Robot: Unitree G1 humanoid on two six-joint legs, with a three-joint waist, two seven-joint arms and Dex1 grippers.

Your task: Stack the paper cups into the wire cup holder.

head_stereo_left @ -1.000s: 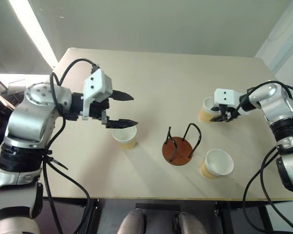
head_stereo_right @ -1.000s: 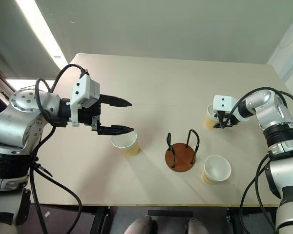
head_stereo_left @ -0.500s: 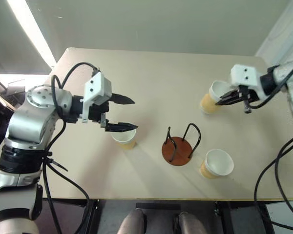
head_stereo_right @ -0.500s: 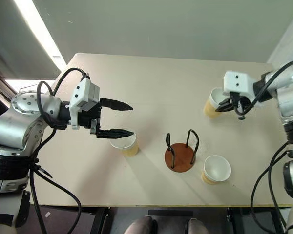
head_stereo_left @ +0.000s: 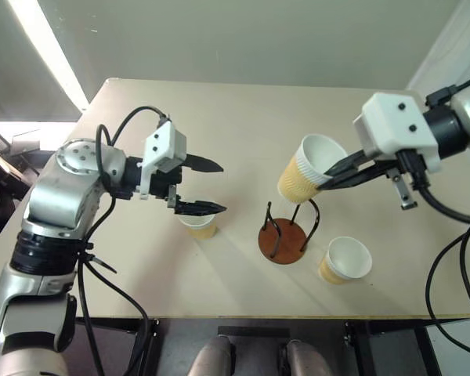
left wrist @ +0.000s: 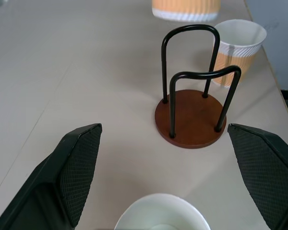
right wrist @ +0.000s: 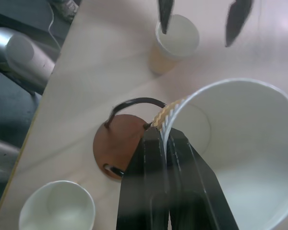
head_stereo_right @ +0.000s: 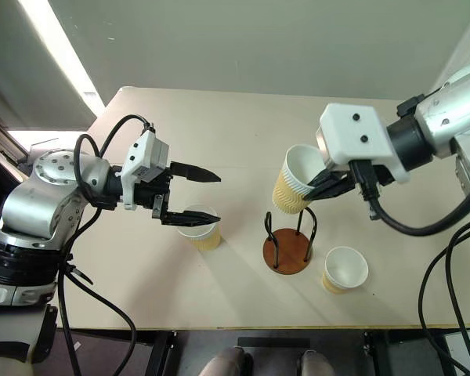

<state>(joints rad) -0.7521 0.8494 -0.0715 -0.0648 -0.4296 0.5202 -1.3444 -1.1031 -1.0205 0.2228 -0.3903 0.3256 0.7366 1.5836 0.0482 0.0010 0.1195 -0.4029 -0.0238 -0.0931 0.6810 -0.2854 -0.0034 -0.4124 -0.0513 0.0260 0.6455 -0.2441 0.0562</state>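
Here, in the left eye view, a paper cup (head_stereo_left: 307, 170) is held tilted above the wire cup holder (head_stereo_left: 286, 232), its rim pinched by the closed fingers of the right gripper (head_stereo_left: 334, 174). The left gripper (head_stereo_left: 212, 186) is shown spread wide and empty over a second cup (head_stereo_left: 197, 223) on the table (head_stereo_left: 243, 125). A third cup (head_stereo_left: 345, 259) stands beside the holder.

In the left wrist view, the holder lies between the parted fingers (left wrist: 77, 167).

In the right wrist view, the fingers (right wrist: 153, 191) are clamped on the cup wall.
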